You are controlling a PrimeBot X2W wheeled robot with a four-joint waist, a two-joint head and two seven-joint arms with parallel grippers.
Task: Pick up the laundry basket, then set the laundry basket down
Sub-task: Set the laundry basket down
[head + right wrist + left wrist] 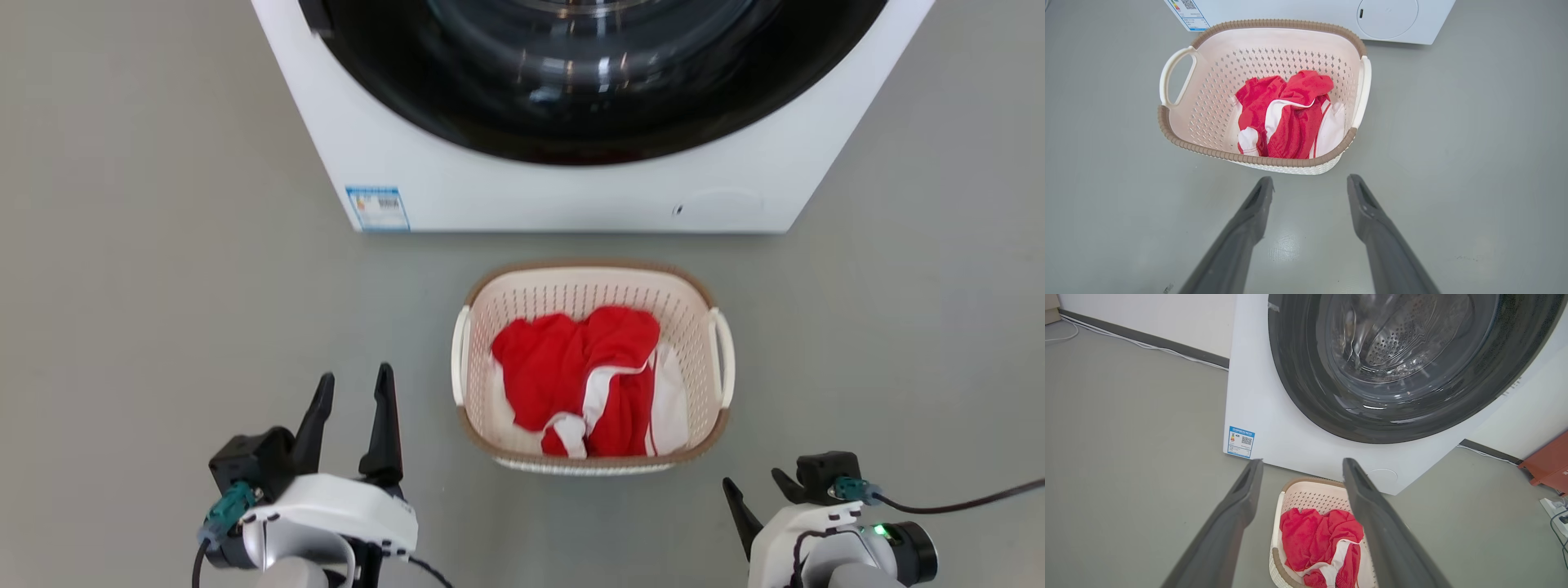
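Ahead, washing machine (pixel 531 192) just behind laundry basket (pixel 531 302), red garment (pixel 563 367) inside

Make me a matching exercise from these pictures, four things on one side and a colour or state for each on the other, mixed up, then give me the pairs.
Things:
1 laundry basket
2 clothes
3 washing machine
4 left pincer

Colour or state:
A open, holding nothing
B red and white, lying crumpled
C cream with a brown rim
D white, with a big dark round door

Pairs: 1-C, 2-B, 3-D, 4-A
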